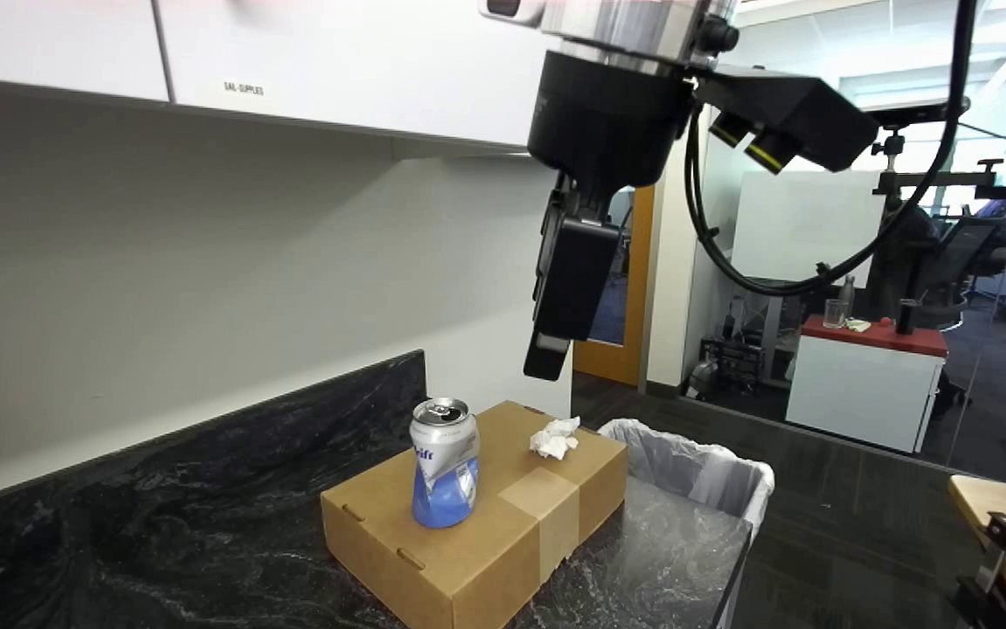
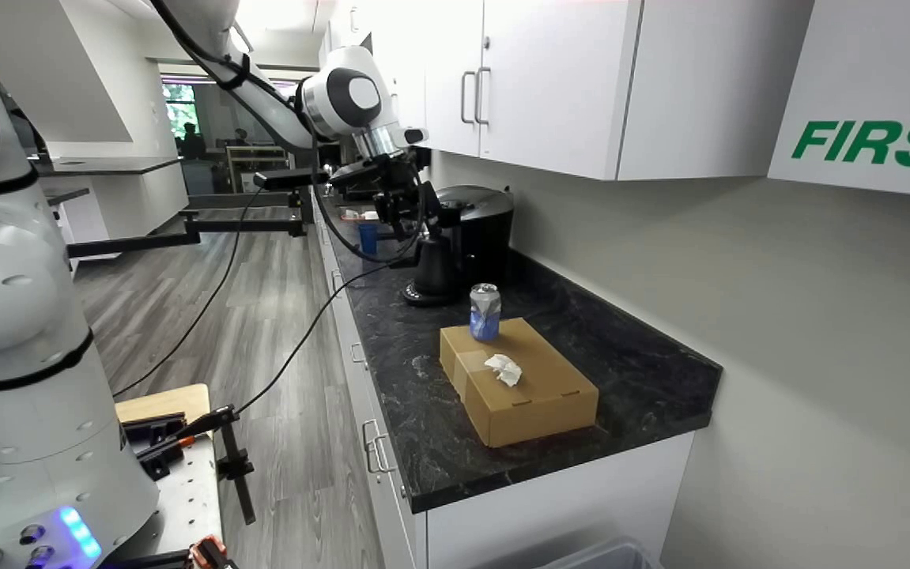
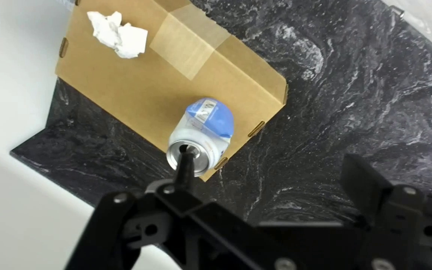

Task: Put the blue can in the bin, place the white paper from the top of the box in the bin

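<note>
Cabinets (image 2: pixel 534 79) are the big stuff; green lettering (image 2: pixel 874 144) up there reads "FIRS" in an exterior view, then gets cut off, plus a blurry label (image 1: pixel 244 88) that looks like it ends in "SUPPLIES". Surface (image 1: pixel 144 542) below is black with pale swirls. Bin (image 1: pixel 699 467), lined in crinkly see-through plastic, sits just past its end. Cardboard box (image 1: pixel 494 533), plain brown with a tape strip (image 1: pixel 551 494), lies flat on the surface. Gripper (image 3: pixel 270 161) hangs in midair, fingers spread wide, holding nothing. Blue can (image 1: pixel 444 472) stands upright on the box near one end: silver top, open mouth, white over blue, "rift" legible. White paper (image 1: pixel 555 437) is a crumpled wad toward the box's other end.
</note>
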### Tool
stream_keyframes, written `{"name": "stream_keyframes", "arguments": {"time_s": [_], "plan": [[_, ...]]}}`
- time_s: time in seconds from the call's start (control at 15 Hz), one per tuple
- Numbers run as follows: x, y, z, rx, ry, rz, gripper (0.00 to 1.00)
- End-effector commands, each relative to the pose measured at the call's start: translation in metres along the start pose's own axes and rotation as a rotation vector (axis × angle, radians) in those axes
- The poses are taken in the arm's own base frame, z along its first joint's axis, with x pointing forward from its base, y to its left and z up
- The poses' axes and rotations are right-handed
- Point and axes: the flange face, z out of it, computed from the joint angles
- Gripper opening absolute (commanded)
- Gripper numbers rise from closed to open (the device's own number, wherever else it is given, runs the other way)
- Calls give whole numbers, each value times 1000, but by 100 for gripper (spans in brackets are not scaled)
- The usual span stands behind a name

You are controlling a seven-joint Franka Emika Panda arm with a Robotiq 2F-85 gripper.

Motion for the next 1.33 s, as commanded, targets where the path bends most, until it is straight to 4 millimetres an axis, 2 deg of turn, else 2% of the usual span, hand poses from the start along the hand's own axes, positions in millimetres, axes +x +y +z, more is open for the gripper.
{"name": "stream_keyframes", "arguments": {"time_s": [0.0,0.2,0.6,0.93,1.0,1.27], "plan": [[-5,4,-2,-118,78,22,100],[-6,5,-2,-209,92,45,100],[-13,-7,4,-166,15,277,100],[-15,-13,7,-101,-11,351,100],[-9,-8,8,-115,2,305,100],[-10,-10,9,-100,-8,322,100]]}}
